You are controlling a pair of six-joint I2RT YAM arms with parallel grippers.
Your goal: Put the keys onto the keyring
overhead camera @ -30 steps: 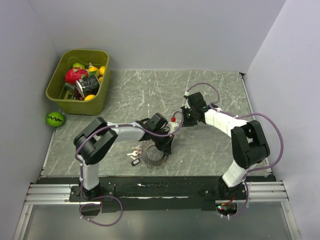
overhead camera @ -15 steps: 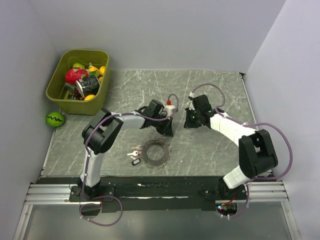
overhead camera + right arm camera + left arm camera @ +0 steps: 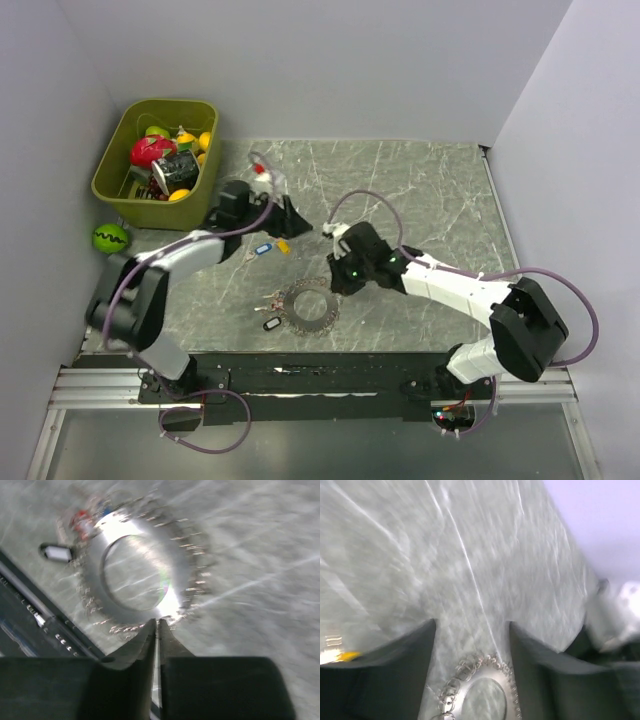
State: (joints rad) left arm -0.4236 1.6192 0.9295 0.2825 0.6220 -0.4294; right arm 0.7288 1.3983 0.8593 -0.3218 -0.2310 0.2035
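The keyring (image 3: pixel 310 305), a round beaded metal loop, lies flat near the table's front middle. A dark fob (image 3: pixel 268 324) and small silver keys (image 3: pixel 270 299) lie at its left side. A blue-tagged key (image 3: pixel 262 249) and a yellow-tagged key (image 3: pixel 282 244) lie on the marble farther back. My left gripper (image 3: pixel 298 226) hovers open just behind them, holding nothing. In the left wrist view its gripper (image 3: pixel 472 625) frames the keyring (image 3: pixel 485 667). My right gripper (image 3: pixel 338 276) hangs shut at the ring's back right edge. The right wrist view has that gripper (image 3: pixel 156 623) at the keyring (image 3: pixel 187 575) rim, fob (image 3: pixel 56 553) beyond.
A green bin (image 3: pixel 120 190) of toy fruit and a dark can stands at the back left. A green ball (image 3: pixel 110 238) lies beside it off the mat. The black rail (image 3: pixel 300 375) runs along the near edge. Walls close in on both sides.
My left arm swung from the ring to the back left and its gripper opened; the blue and yellow tagged keys now lie on the table. My right arm came forward to the ring.
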